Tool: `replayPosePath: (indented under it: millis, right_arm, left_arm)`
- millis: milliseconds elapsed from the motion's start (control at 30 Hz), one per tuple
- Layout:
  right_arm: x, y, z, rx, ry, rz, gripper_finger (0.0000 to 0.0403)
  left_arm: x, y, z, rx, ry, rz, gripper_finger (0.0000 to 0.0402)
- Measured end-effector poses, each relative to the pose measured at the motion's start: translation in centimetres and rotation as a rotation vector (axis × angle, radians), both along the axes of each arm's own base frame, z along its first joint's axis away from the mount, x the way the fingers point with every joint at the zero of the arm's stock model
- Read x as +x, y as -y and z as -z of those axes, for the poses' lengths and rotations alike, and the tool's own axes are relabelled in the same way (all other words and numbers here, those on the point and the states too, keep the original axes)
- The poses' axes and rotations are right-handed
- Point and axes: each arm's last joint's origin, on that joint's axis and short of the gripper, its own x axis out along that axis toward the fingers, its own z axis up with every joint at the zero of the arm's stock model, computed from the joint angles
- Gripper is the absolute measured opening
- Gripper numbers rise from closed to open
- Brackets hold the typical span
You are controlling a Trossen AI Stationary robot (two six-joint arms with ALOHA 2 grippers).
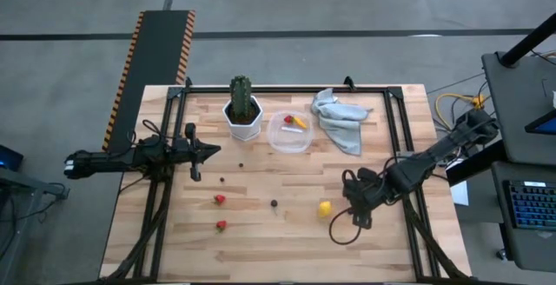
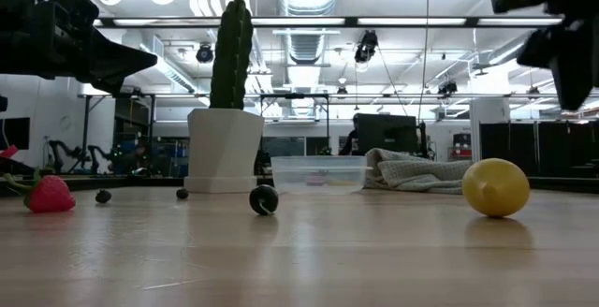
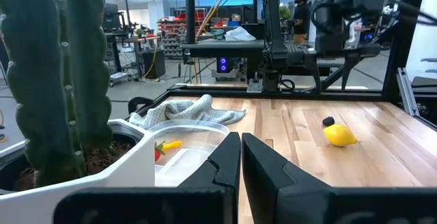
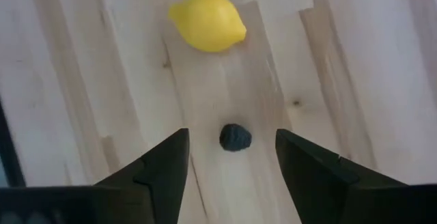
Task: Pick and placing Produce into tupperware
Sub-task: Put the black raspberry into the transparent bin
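A yellow lemon [image 1: 324,208] lies on the wooden table. Beside it lies a dark berry [image 4: 235,137]. My right gripper [image 4: 232,149] hangs open above that berry, pointing steeply down, one finger on either side and clear of it. In the high view the right gripper [image 1: 350,205] covers this berry. The clear tupperware [image 1: 290,132] stands at the far middle with a red piece [image 1: 287,120] and a yellow stick [image 1: 300,122] inside. Two red berries [image 1: 220,199] and more dark berries [image 1: 274,203] lie loose. My left gripper [image 1: 213,152] waits shut at the left, held level.
A green cactus in a white pot [image 1: 243,115] stands left of the tupperware. A crumpled grey cloth [image 1: 340,118] lies to its right. A black frame [image 1: 395,120] borders the table. Bare wood lies between the lemon and the tupperware.
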Motion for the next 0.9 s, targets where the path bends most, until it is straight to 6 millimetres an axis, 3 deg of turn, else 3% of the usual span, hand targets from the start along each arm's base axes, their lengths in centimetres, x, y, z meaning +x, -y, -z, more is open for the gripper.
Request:
replayPosePath:
  millis: [200, 900]
  right_arm:
    - [-0.2, 0.0, 2.1, 0.034, 0.027, 0.024, 0.0208]
    - [-1.8, 0.0, 5.6, 0.036, 0.032, 0.060, 0.0208]
  left_arm:
    - [0.0, 0.0, 0.0, 0.000, -0.002, 0.001, 0.0000]
    - [0.0, 0.0, 0.0, 0.000, -0.005, 0.002, 0.0000]
